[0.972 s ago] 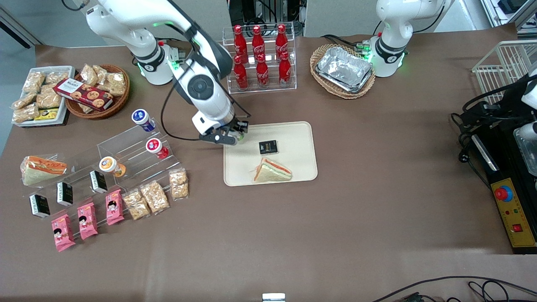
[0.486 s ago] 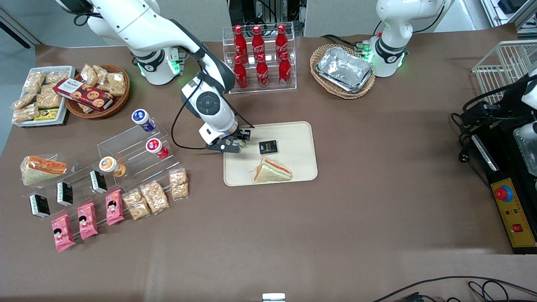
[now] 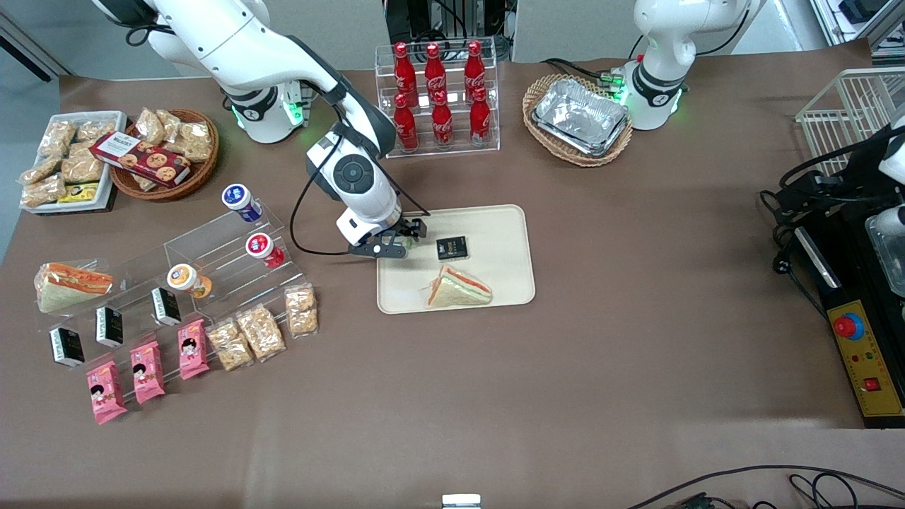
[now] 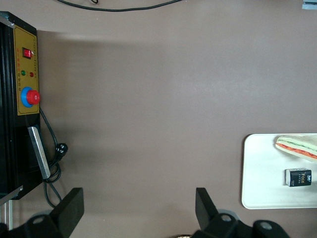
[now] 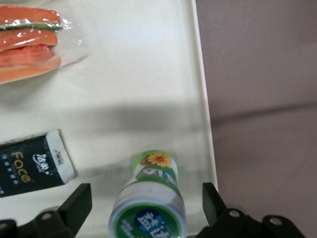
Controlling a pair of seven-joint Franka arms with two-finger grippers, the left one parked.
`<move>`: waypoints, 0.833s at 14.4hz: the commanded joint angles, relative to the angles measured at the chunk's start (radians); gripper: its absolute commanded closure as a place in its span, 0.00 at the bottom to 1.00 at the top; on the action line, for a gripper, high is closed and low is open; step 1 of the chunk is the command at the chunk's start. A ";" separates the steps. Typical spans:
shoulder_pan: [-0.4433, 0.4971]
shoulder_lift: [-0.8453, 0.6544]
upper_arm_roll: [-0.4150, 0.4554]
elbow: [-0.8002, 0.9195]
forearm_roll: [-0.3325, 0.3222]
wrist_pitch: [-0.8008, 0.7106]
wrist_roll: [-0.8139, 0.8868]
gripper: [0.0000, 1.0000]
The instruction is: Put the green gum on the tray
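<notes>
The green gum is a small bottle with a green-and-white lid. It stands upright on the cream tray, close to the tray's rim toward the working arm's end. My right gripper is open and straddles the bottle, with a gap between each finger and the bottle. In the front view the gripper is low over the tray at that same edge, and only a sliver of the green gum shows under it.
A black packet and a wrapped sandwich lie on the tray beside the gripper. An acrylic stand holds blue-lidded, red-lidded and orange-lidded bottles. A cola rack and a basket of foil trays stand farther from the camera.
The right arm has moved almost straight down at the tray's edge, and the gripper has opened around the gum. Over the last half second it barely moved.
</notes>
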 commanded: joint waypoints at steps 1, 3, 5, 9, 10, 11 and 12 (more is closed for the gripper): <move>-0.002 -0.034 -0.003 0.008 -0.057 -0.065 0.002 0.00; -0.008 -0.064 -0.003 0.036 -0.057 -0.150 0.002 0.00; -0.012 -0.140 -0.003 0.047 -0.052 -0.167 0.003 0.00; -0.052 -0.292 -0.005 0.195 -0.046 -0.411 -0.039 0.00; -0.072 -0.302 -0.005 0.271 -0.043 -0.534 -0.075 0.00; -0.098 -0.306 -0.005 0.345 -0.041 -0.651 -0.101 0.00; -0.132 -0.306 -0.005 0.428 -0.041 -0.740 -0.131 0.00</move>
